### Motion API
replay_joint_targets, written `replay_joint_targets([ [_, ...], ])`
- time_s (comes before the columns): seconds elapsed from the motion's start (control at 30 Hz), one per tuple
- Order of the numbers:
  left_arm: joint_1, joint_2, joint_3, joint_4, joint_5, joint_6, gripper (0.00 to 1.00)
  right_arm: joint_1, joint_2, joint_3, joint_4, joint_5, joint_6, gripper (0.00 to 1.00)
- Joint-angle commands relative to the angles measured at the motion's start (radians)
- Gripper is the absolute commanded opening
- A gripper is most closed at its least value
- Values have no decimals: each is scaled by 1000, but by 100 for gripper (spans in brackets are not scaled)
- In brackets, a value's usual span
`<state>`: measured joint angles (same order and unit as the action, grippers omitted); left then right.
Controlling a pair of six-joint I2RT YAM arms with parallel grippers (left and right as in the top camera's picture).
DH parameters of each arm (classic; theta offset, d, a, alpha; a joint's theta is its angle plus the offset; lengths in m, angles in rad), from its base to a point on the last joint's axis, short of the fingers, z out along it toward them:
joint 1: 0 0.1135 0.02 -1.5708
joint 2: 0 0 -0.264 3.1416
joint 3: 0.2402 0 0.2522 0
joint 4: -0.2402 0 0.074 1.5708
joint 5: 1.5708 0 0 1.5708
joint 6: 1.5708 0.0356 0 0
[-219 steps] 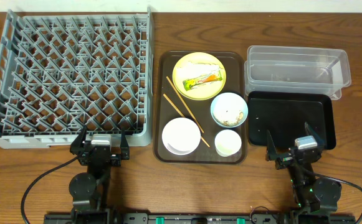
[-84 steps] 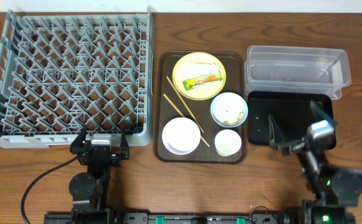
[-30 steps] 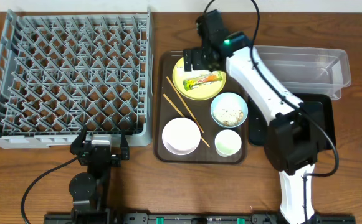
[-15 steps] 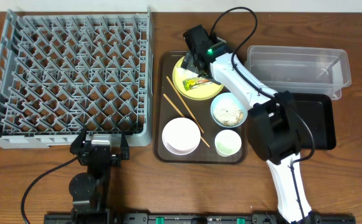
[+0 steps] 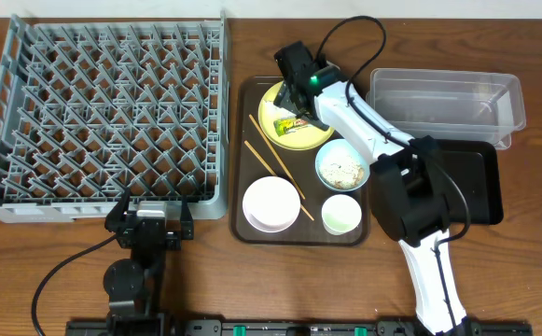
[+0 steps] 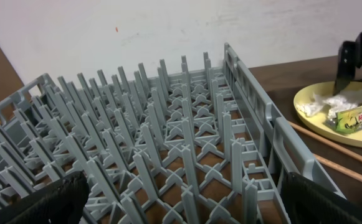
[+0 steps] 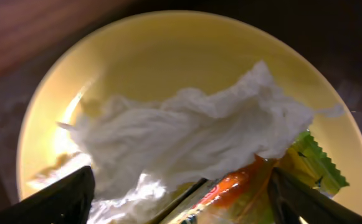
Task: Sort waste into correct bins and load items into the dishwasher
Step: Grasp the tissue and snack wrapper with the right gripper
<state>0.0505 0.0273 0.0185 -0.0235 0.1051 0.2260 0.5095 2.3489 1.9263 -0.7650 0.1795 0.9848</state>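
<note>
The round yellow plate (image 5: 287,128) sits at the back of the brown serving tray (image 5: 250,93). It holds the green-and-orange wrapper (image 5: 298,125) and a white crumpled scrap (image 7: 193,134). My right gripper (image 5: 298,105) is down over the plate, open. In the right wrist view (image 7: 184,208) its fingers (image 7: 56,199) straddle the scrap and the wrapper (image 7: 265,186). The light-blue bowl (image 5: 343,166) holds rice-like crumbs. The white bowl (image 5: 271,203), the small white cup (image 5: 341,215) and two chopsticks (image 5: 275,168) lie on the same tray. My left gripper (image 5: 149,217) is open and empty at the grey rack's (image 5: 103,112) front edge.
The clear tub (image 5: 443,103) stands at the back right, with the black tray (image 5: 476,177) in front of it. My right arm stretches from the front right across the black tray and the serving tray. The left wrist view shows the rack's pegs (image 6: 168,137) and the plate (image 6: 349,134).
My right arm has swung from its rest place at the front right over to the yellow plate and come down on it. The left arm has not moved.
</note>
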Motion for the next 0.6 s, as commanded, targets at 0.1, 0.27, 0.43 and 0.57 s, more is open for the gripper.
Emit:
replay_joint_targets([
  [0.1, -3, -3, -14, -36, 15, 9, 99, 2, -6, -61, 32, 11, 5, 69],
  [0.27, -3, -3, -14, -36, 15, 9, 99, 2, -6, -74, 34, 14, -109, 24],
  [0.43, -3, -3, -14, -36, 15, 9, 99, 1, -16, -73, 73, 14, -363, 1],
  [0.57, -3, -3, -14, -36, 15, 9, 99, -3, -63, -57, 90, 14, -492, 1],
])
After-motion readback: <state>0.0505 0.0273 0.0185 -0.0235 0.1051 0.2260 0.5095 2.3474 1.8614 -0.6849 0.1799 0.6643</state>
